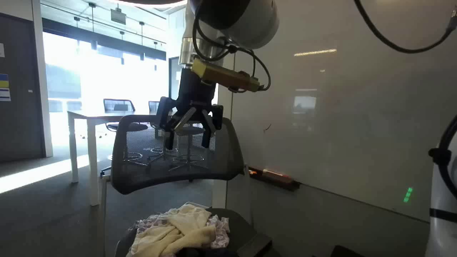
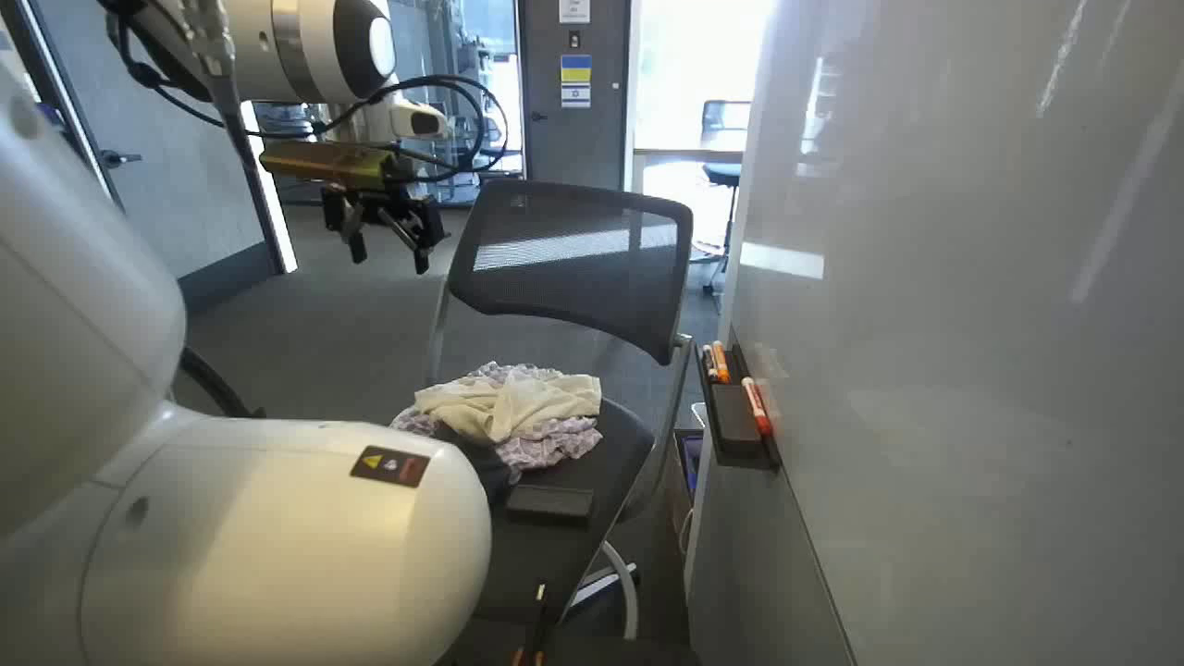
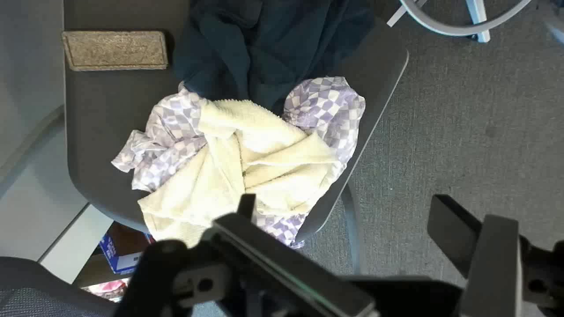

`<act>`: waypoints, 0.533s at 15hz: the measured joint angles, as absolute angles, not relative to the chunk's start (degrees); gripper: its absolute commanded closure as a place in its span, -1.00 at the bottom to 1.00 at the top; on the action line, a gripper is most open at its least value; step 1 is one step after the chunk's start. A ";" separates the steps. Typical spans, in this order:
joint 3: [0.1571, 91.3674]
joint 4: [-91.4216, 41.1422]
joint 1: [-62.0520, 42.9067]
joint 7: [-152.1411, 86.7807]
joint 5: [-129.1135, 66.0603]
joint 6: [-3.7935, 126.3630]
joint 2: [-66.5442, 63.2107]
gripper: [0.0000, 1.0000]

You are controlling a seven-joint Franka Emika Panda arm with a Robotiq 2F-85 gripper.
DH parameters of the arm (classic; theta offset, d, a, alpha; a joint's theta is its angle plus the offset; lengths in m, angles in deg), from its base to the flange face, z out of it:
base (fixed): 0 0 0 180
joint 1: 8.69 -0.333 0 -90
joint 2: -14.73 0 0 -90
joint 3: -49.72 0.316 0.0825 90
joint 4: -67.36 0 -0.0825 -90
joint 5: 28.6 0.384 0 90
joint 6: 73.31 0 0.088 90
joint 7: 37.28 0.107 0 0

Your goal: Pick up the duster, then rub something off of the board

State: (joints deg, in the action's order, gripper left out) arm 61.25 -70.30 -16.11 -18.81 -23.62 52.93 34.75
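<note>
The duster, a dark rectangular block, lies on the chair seat beside the cloths; it shows in both exterior views [image 1: 255, 245] [image 2: 550, 505] and, brownish, at the upper left of the wrist view [image 3: 115, 50]. The board is the large glossy white panel on the right in both exterior views [image 1: 342, 128] [image 2: 962, 370]. A small dark reddish mark [image 1: 267, 127] shows on it in an exterior view. My gripper [image 1: 187, 140] [image 2: 390, 255] [image 3: 348, 220] is open and empty, pointing down, well above the seat and apart from the duster and the board.
Cream and purple-checked cloths [image 2: 509, 407] [image 3: 264, 154] and a dark cloth [image 3: 269, 48] lie on the chair seat. The mesh chair back [image 1: 142, 153] [image 2: 573, 259] rises near the gripper. A tray [image 2: 754, 455] on the board's lower edge holds markers and another dark block [image 2: 735, 412].
</note>
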 measured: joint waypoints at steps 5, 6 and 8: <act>61.24 -69.75 -16.11 -18.81 -23.62 52.95 35.08 -1.00; 61.24 -69.75 -16.11 -18.81 -23.62 52.95 35.08 -1.00; 61.24 -69.75 -16.11 -18.81 -23.62 52.95 35.08 -1.00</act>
State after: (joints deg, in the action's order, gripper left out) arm 61.24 -69.75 -16.11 -18.81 -23.62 52.95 35.08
